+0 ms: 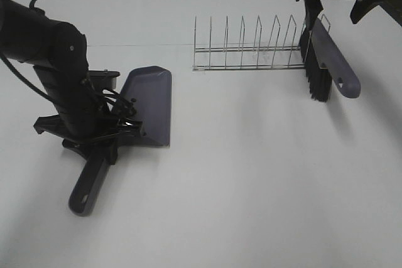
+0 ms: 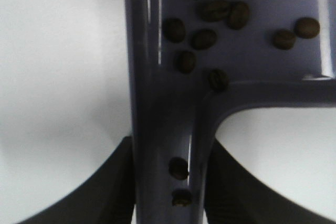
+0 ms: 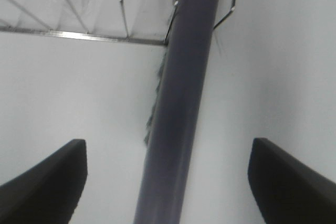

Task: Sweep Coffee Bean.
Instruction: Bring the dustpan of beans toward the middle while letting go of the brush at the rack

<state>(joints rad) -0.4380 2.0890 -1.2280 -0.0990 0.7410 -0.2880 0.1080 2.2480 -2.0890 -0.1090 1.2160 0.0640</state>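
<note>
Coffee beans lay inside the grey dustpan on the counter, left gripper jaws pinched its handle, right gripper jaws spread wide above the brush leaning at the wire rack.

Small dark brown coffee beans lie scattered inside the grey dustpan.

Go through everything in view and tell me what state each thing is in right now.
Dustpan: flat on the table, handle clamped.
Coffee beans: in the dustpan.
Brush: leaning against the rack, released.
Rack: upright, slots empty but for the brush at the right end.
Left gripper: shut on the dustpan handle.
Right gripper: open, straddling the brush.
</note>
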